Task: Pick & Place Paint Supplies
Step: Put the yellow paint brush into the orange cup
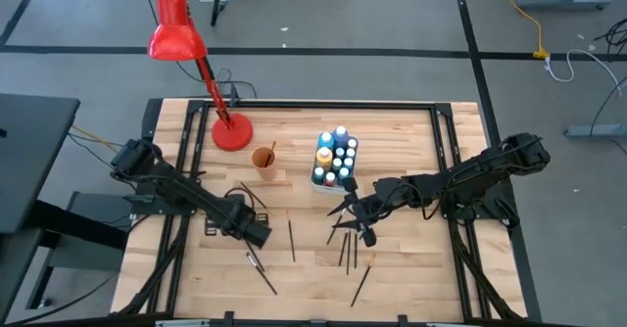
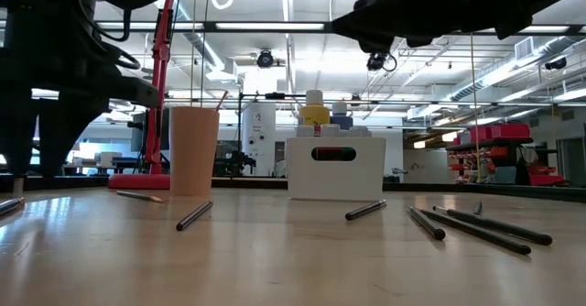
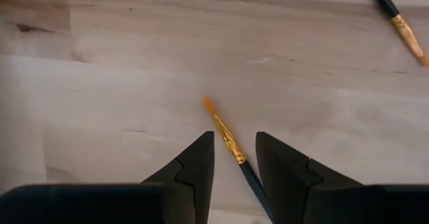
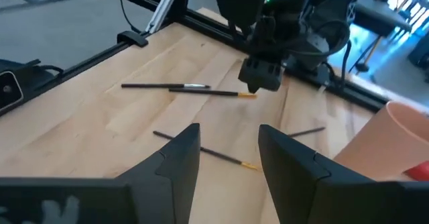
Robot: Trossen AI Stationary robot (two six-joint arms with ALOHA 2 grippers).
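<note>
Left gripper [image 3: 234,158] was parted, gripping nothing, straddling the brush [image 3: 231,143] lying flat between its fingers. Risk: thin handle on bare table [image 3: 134,83], so a high close would roll it out. Right gripper [image 4: 228,153] hung parted, empty.

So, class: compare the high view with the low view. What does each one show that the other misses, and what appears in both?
Only the high view shows the red lamp's shade and both arms in full.

Only the low view shows the room's ceiling lights and the caddy's handle slot.

Both show the cup, the white caddy and scattered brushes.
</note>
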